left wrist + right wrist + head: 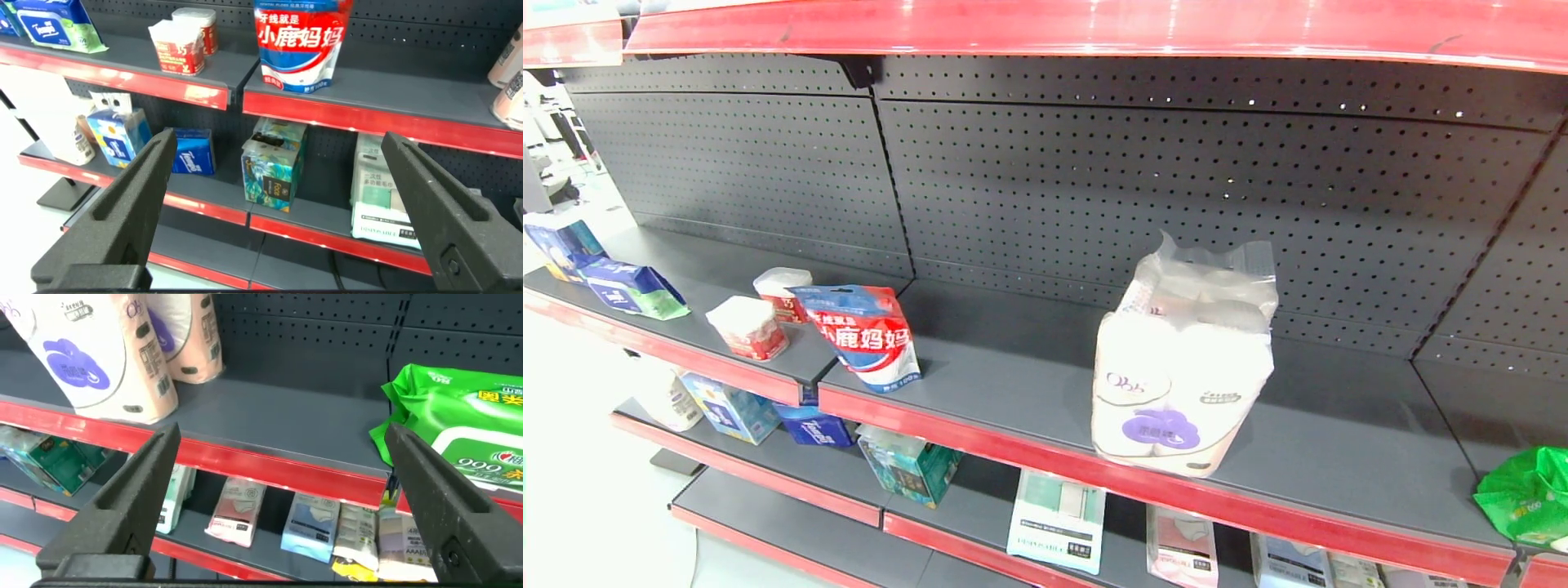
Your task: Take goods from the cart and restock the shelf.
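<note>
A pack of toilet rolls (1183, 367) stands at the front edge of the grey shelf (1013, 384); the same pack (98, 355) shows in the right wrist view. A red, white and blue pouch (866, 336) leans upright to its left, and the pouch (298, 41) also faces the left wrist camera. A green wipes pack (1525, 494) lies at the shelf's right end, close to my right gripper (278, 498) as the pack (466, 425) there. My left gripper (278, 204) is open in front of the lower shelf. The right gripper is open too, with nothing held.
Two small red-and-white tubs (752, 327) and blue tissue packs (629, 287) sit on the shelf's left part. The lower shelf (204, 204) holds a teal box (274, 167), blue packs and flat packets. A black pegboard (1176, 180) backs the shelf; a red shelf edge (1094, 24) runs overhead.
</note>
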`<state>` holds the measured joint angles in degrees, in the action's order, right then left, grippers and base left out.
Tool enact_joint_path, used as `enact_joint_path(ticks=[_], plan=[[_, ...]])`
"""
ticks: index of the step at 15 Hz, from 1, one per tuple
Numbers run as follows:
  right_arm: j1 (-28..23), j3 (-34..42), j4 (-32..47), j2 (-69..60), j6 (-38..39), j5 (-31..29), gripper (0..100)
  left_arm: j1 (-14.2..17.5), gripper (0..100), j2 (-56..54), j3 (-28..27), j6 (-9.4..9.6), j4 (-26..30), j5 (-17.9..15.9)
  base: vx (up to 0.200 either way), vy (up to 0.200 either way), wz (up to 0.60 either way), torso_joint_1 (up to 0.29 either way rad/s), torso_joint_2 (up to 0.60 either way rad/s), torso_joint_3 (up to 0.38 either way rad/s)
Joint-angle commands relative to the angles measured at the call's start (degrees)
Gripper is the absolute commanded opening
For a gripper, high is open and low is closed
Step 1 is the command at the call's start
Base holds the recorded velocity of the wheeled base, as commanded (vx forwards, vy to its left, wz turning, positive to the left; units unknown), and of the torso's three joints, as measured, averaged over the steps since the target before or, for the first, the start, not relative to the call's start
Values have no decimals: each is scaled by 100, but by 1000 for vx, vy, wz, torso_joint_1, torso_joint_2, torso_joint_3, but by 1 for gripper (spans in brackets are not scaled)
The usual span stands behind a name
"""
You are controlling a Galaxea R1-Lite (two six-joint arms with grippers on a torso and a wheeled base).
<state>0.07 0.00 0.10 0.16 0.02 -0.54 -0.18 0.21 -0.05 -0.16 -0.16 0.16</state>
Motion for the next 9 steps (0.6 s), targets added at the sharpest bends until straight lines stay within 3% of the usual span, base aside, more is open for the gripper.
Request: enact_joint_path(ticks=[1, 2, 9], plan=[[1, 0, -1, -16, -2, 1, 100, 1, 100, 6, -4, -2, -2, 2, 0, 0, 0, 0, 0, 0], [1, 0, -1, -16, -2, 1, 100, 1, 100, 6, -4, -2, -2, 2, 0, 0, 0, 0, 0, 0], [1, 0, -1, -16, -2, 18, 100, 1, 100, -3, 5, 16, -2, -7, 0, 0, -600, 4, 3, 0]])
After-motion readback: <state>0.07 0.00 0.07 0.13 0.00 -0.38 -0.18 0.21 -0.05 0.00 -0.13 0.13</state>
